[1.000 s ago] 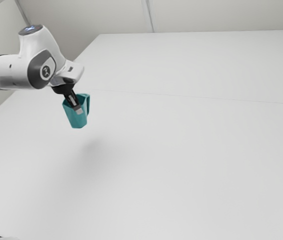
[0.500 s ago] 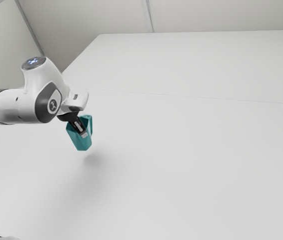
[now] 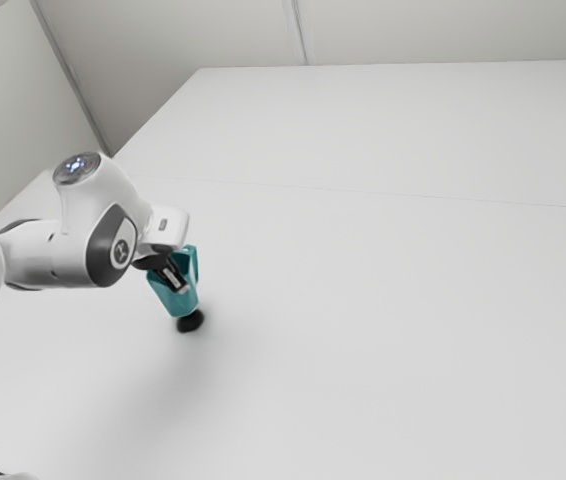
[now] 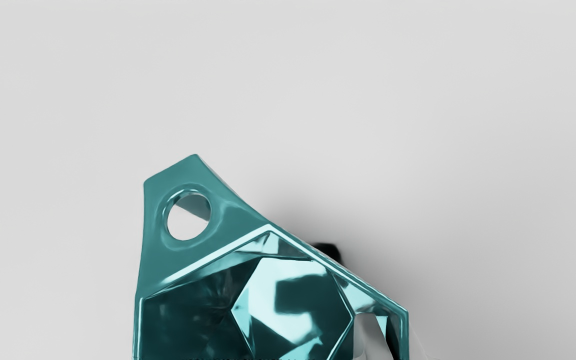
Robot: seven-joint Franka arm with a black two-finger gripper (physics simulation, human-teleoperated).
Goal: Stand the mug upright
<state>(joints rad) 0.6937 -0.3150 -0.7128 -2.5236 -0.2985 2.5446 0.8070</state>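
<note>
A black pincer (image 3: pixel 177 284) grips a teal mug (image 3: pixel 183 305) by its side wall over a broad white table (image 3: pixel 363 320), the fingers closed on the wall, one pale finger (image 4: pixel 369 336) inside the cup and the other against the outside. The mug hangs at the pincer's tips, mouth up and base down, leaning slightly. Its handle (image 4: pixel 228 220), pierced by a round hole, juts from the rim, apart from the fingers. Below the pincer, a small dark shadow (image 3: pixel 191 322) lies on the tabletop right under the mug's base; whether base and table touch cannot be told from here. The white arm (image 3: pixel 83 215) reaches in behind the pincer from the exterior view's left, its hand slanting down to the cup. Past the fingers, the mug's six-sided mouth opens onto a shiny, faceted interior.
</note>
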